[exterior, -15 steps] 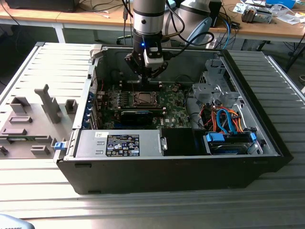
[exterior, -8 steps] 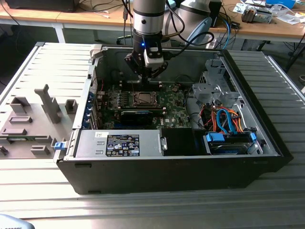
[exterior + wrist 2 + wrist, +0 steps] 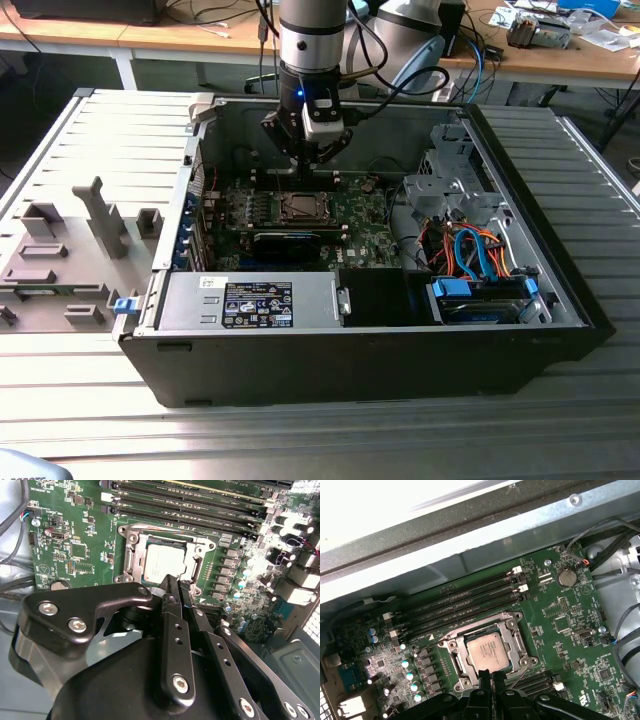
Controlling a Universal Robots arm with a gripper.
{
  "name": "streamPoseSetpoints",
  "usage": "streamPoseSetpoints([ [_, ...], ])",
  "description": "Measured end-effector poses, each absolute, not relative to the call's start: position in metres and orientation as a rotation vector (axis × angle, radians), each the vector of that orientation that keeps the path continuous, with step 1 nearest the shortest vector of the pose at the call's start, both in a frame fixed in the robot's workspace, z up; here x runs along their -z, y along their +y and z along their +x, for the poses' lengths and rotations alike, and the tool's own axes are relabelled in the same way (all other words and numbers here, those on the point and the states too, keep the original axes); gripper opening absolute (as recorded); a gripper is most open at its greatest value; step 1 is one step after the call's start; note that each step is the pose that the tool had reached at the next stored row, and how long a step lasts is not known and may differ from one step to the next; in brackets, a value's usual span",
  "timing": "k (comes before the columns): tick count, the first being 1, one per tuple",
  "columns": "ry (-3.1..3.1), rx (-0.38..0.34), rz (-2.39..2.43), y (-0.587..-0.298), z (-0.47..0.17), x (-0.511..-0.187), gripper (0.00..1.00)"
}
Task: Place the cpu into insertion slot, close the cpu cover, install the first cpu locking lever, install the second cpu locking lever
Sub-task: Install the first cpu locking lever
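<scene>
The black two-fingered gripper (image 3: pixel 175 587) has its fingers nearly closed, tips pointing down at the near edge of the socket; in the first wrist view the tips (image 3: pixel 487 676) sit just at the rim of the chip. In the exterior view the gripper (image 3: pixel 305 160) hangs from the silver-grey arm just above the board inside the open black computer case (image 3: pixel 560 290).

Directly under and just beyond the fingertips lies the cpu (image 3: pixel 162 562), a small flat square chip with a silvery-grey metal top, lying flat in the insertion slot (image 3: pixel 451 656), the square recess with a shiny metal rim. The cpu cover (image 3: pixel 192 545), a thin silver metal frame with a square window, appears to lie down around the chip rather than standing up, though I cannot tell whether it is fully seated.

Farther out from the gripper run the long black memory slots (image 3: pixel 465 600) across the green motherboard (image 3: pixel 570 630).

By my reading the chip is placed and the cover is down or nearly so, so the work stands at the locking levers. That calls for a closed fingertip to press a thin wire lever sideways and down under its catch without sliding onto the chip.
</scene>
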State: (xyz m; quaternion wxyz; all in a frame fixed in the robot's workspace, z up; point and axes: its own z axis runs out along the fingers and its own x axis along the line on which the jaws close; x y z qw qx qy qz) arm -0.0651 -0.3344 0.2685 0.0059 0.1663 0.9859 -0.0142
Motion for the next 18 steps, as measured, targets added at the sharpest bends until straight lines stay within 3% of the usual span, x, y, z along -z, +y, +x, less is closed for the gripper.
streamPoseSetpoints([
  [18,3.089,0.044,0.501,-0.3344,-0.0651,-0.2684,0.16],
])
